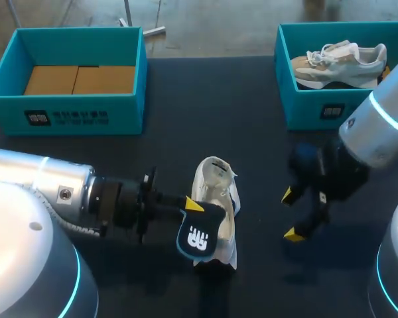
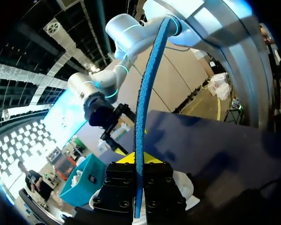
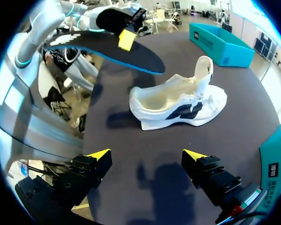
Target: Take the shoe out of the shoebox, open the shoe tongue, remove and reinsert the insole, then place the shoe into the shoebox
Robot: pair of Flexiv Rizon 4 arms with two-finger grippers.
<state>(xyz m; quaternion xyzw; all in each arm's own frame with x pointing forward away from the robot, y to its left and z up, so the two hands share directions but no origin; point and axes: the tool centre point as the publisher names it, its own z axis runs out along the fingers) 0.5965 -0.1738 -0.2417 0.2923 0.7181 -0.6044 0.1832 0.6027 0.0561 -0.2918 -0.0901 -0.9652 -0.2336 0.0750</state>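
Dark desk [image 1: 205, 119]: the left pincer [image 2: 138, 161] grips a blue-edged insole [image 1: 199, 235] just above the white shoe [image 1: 215, 182], which stands near the middle. Right of the shoe, the right pincer [image 1: 290, 213] hangs wide open, holding nothing. Far back, the left shoebox [image 1: 66, 114] and right shoebox [image 1: 318, 109] stand open.

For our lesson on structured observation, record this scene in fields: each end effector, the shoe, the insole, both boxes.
left end effector: shut on the insole
right end effector: open, empty, beside the shoe
shoe: white, on the table, outside both boxes
insole: dark blue, out of the shoe, held in the air
left box: no shoe inside
right box: holds a second shoe
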